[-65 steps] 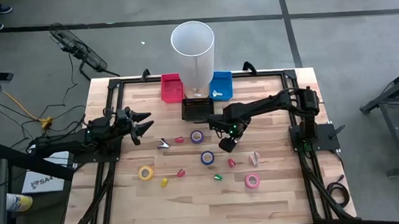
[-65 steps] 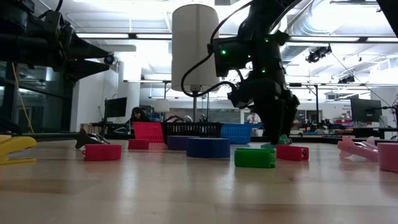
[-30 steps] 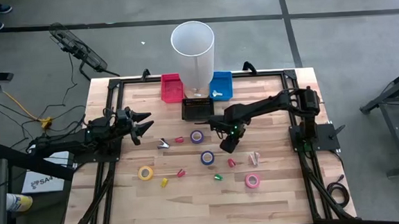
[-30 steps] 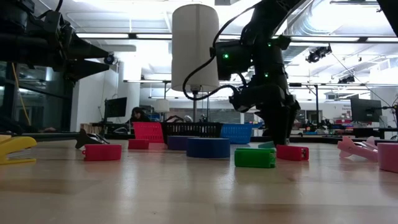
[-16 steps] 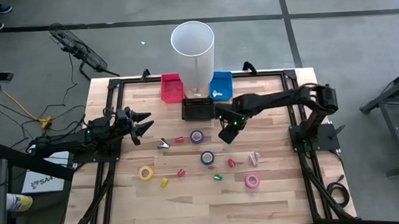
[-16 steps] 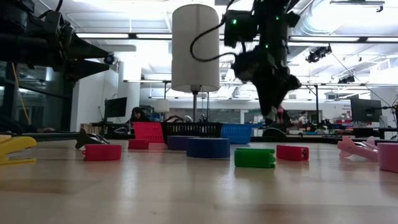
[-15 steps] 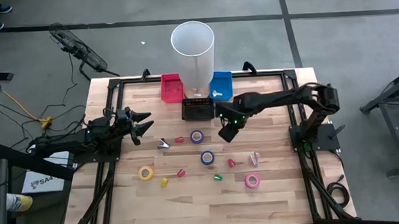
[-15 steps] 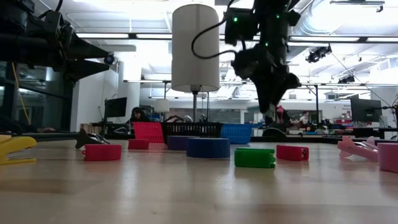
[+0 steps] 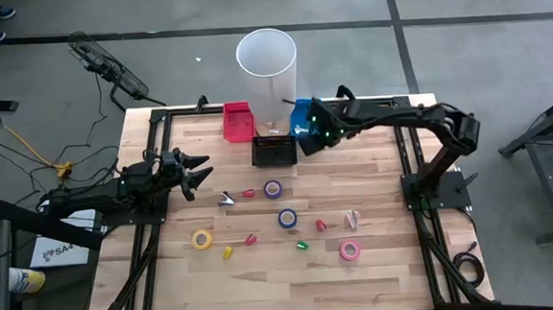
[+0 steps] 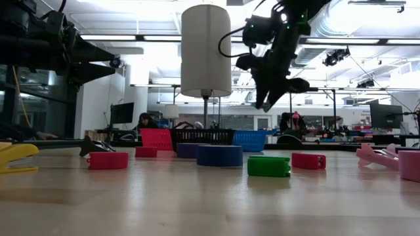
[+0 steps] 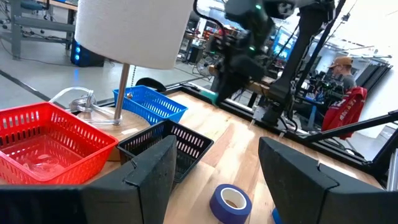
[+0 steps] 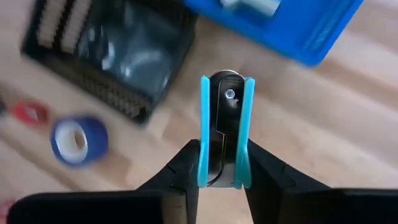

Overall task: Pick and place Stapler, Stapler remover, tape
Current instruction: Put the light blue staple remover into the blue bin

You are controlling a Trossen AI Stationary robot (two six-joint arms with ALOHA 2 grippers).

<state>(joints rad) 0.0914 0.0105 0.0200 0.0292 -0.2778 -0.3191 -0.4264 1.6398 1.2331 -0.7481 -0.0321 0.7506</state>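
Note:
My right gripper hangs high over the table's far part, beside the blue basket, shut on a cyan stapler remover. The low view shows the right gripper well above the tabletop. Two blue tape rolls, a yellow one and a pink one lie flat on the wood. Small red, green and yellow staplers lie among them. My left gripper waits open at the table's left. My right gripper pinches the stapler remover between its two fingers, one on the outer face of each cyan arm. The fingers point down from above. The remover is lifted clear of the table and sticks out beyond the fingertips.
A red basket, a black basket and the blue basket stand in a row at the far edge around a tall white cylinder. A silver remover and a pink one lie on the table.
My right gripper has risen from the tabletop near the red stapler and gone toward the far edge, up to the blue basket. It has closed on the stapler remover, which is now lifted clear.

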